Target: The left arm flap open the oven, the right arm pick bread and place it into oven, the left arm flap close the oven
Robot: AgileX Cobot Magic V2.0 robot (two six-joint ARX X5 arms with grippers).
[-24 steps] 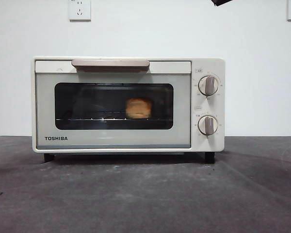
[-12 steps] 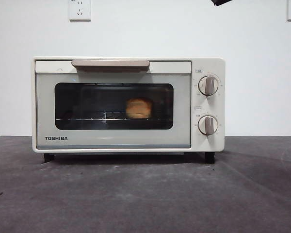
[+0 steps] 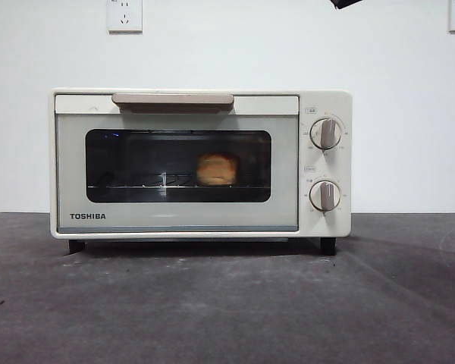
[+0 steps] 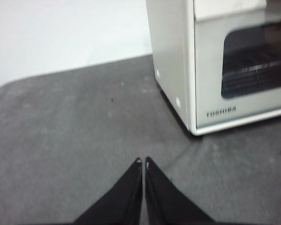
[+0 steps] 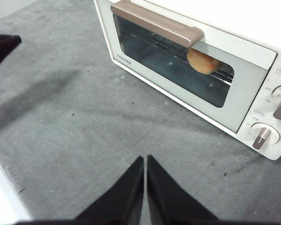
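Observation:
The cream-white TOSHIBA oven (image 3: pixel 201 163) stands on the dark table with its glass door shut and its beige handle (image 3: pixel 173 99) up. The golden bread (image 3: pixel 217 169) rests on the wire rack inside, seen through the glass, and shows too in the right wrist view as bread (image 5: pixel 203 63) behind the handle. My left gripper (image 4: pixel 143 161) is shut and empty, low over the mat off the oven's (image 4: pixel 215 61) TOSHIBA-side corner. My right gripper (image 5: pixel 145 159) is shut and empty, held back from the oven's (image 5: pixel 187 61) door. A black arm tip (image 3: pixel 346 3) shows at the top edge.
Grey mat (image 3: pixel 227 303) covers the table in front of the oven. Two round knobs (image 3: pixel 325 133) sit on the oven's right panel. Wall sockets (image 3: pixel 124 15) hang on the white wall behind. Another dark arm part (image 5: pixel 2 47) juts in at the right wrist view's edge.

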